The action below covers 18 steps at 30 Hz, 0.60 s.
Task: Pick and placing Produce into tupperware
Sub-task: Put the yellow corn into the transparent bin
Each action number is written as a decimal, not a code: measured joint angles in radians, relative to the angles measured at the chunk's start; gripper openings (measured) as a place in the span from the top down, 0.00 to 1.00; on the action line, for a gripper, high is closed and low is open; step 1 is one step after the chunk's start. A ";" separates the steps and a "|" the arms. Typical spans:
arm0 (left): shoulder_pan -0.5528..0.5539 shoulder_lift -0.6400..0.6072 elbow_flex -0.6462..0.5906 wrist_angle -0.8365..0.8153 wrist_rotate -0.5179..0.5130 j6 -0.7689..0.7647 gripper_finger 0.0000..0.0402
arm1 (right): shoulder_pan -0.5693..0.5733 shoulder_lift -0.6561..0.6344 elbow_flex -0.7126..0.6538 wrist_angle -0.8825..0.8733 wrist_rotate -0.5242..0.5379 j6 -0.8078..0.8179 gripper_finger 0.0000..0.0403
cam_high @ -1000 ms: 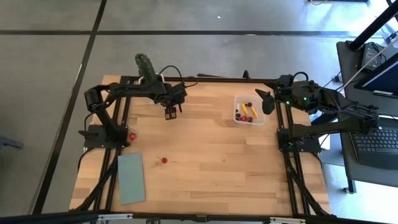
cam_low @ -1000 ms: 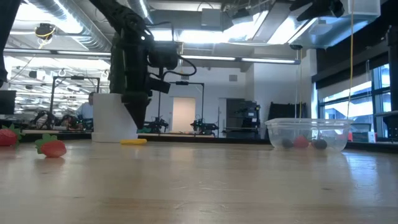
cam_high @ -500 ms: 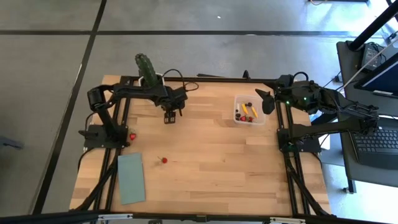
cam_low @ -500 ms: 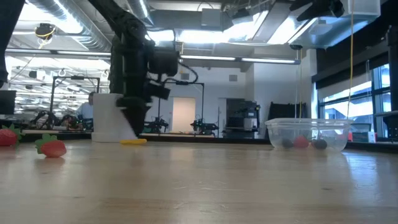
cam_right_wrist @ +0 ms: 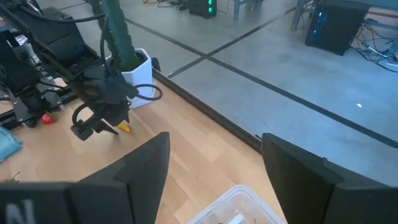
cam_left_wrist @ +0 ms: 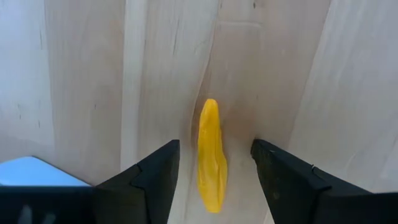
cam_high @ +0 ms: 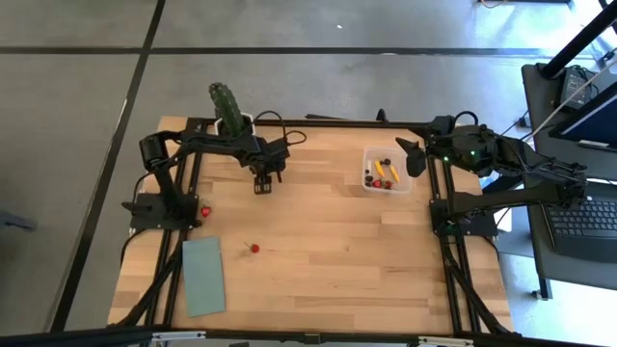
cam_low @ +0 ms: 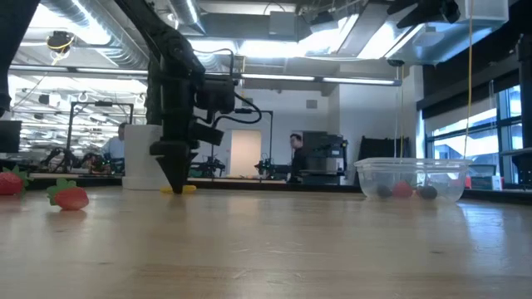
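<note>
Left claw (cam_left_wrist: 214, 165), open, straddled a yellow produce piece (cam_left_wrist: 211, 155) near the tabletop's (cam_high: 337, 231) far edge; right claw (cam_right_wrist: 214, 168) open, empty.

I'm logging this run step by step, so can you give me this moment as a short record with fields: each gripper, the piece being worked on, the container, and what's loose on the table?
left gripper: open, low over the table, one finger either side of the yellow piece, not closed on it
yellow piece: lying flat on the wood near the white pot
right gripper: open, waiting beside the tupperware, holding nothing
tupperware: lidless, several small pieces inside
loose produce: red strawberry near the green pad; another red piece at the left arm's base
</note>
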 joint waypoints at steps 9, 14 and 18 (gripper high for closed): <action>-0.001 0.002 -0.002 -0.006 0.031 0.001 0.67 | 0.000 0.000 0.000 0.001 0.000 0.000 0.37; -0.004 0.002 -0.003 -0.010 0.059 0.008 0.82 | 0.000 0.000 0.000 0.001 0.000 0.000 0.37; -0.018 0.003 -0.003 -0.014 0.054 0.008 0.95 | 0.000 0.000 0.000 0.001 0.000 -0.001 0.37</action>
